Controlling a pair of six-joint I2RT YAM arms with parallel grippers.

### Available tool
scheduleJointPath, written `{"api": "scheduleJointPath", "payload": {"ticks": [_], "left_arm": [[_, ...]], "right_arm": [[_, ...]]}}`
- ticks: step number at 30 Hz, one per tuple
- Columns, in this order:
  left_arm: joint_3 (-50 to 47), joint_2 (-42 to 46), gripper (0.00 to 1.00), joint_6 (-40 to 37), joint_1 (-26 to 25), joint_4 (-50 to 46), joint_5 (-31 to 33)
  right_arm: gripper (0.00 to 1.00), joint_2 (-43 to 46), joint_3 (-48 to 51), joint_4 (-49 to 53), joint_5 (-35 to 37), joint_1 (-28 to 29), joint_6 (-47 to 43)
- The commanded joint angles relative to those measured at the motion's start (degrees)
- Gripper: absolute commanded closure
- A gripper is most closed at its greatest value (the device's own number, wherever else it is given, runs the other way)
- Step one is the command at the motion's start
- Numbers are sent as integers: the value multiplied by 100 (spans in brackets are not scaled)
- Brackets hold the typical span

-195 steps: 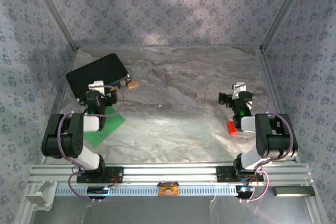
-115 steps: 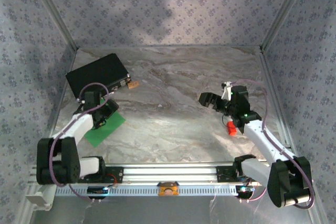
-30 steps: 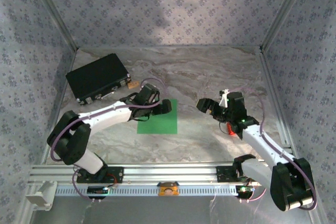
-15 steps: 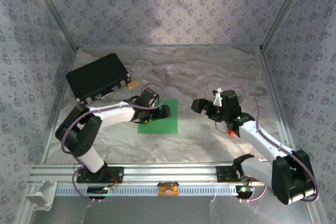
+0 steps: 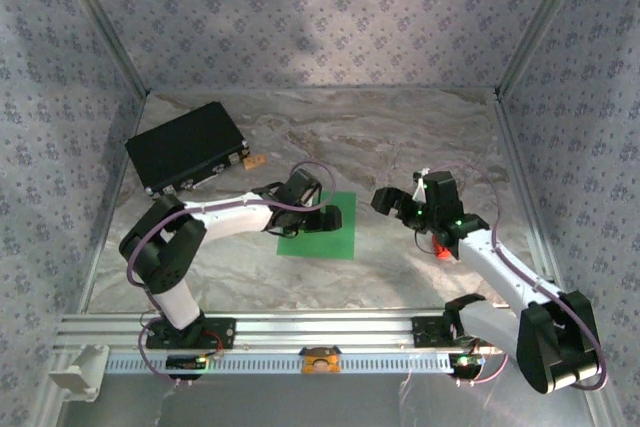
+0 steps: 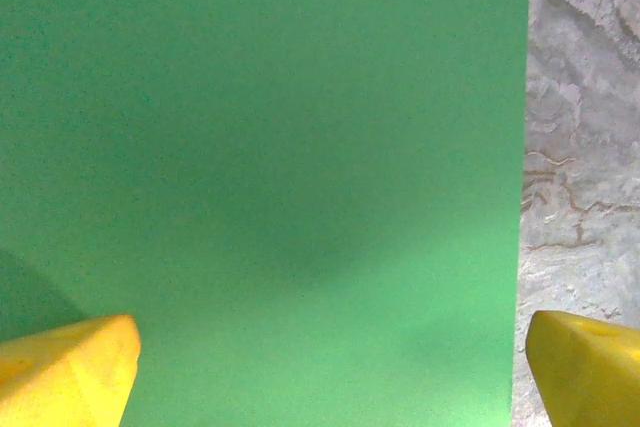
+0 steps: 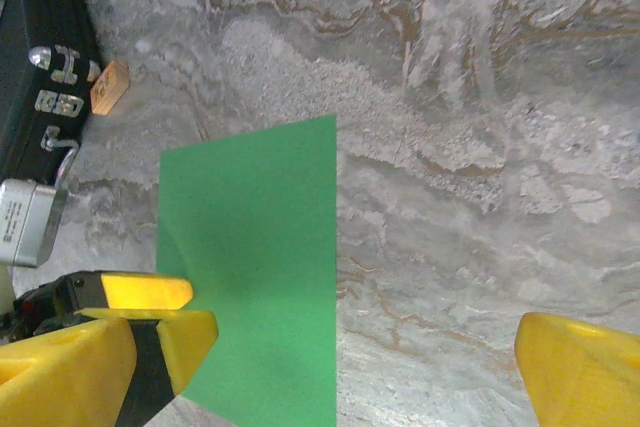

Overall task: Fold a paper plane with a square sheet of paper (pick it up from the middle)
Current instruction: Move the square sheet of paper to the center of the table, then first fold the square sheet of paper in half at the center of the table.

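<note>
**Sheet moved to the middle, both end effectors open**

The sheet (image 5: 338, 243) lies flat near the centre of the surface (image 5: 400, 137). It has come well away from the left side in front of the case (image 5: 187, 147), where it lay seconds ago, and sits slightly further right than a second ago. The left end effector (image 5: 333, 218) is over it with fingers spread wide, gripping nothing; I cannot tell if it touches the paper. The right end effector (image 5: 388, 203) hangs open just right of the sheet, near the red block (image 5: 440, 250). No crease shows, so folding has not begun, though the sheet now looks within reach of both arms.
</note>
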State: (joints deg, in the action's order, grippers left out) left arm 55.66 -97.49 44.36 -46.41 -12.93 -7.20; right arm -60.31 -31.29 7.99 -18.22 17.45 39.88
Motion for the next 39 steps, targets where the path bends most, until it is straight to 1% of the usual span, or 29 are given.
{"api": "scheduleJointPath", "payload": {"ticks": [1, 5, 8, 10, 12, 14, 18, 26, 39], "left_arm": [[360, 243, 3, -137, 11, -751, 380], [844, 123, 3, -320, 12, -1385, 640], [1147, -182, 3, -484, 35, -1835, 743], [1427, -466, 3, -559, 75, -2190, 619], [1750, -748, 6, -749, 79, -2535, 520], [1950, -897, 6, -845, 66, -2767, 467], [2087, -1016, 6, -857, 66, -2785, 365], [2417, -1310, 6, -832, 23, -3227, 498], [2853, -1687, 4, -869, -11, -3635, 554]], "right_arm": [[1, 121, -29, 172, 1, -66, 32], [1, 23, -97, 140, -135, -54, 3], [1, -88, -131, 84, -250, -37, 26], [1, -174, -204, 185, -228, -22, 69], [1, -258, -301, 304, -220, 10, 39], [1, -287, -316, 319, -147, 60, 20], [1, -305, -279, 373, -74, 86, 49], [1, -183, -318, 660, 62, 64, 10], [1, -86, -261, 694, 77, 28, 38]]}}
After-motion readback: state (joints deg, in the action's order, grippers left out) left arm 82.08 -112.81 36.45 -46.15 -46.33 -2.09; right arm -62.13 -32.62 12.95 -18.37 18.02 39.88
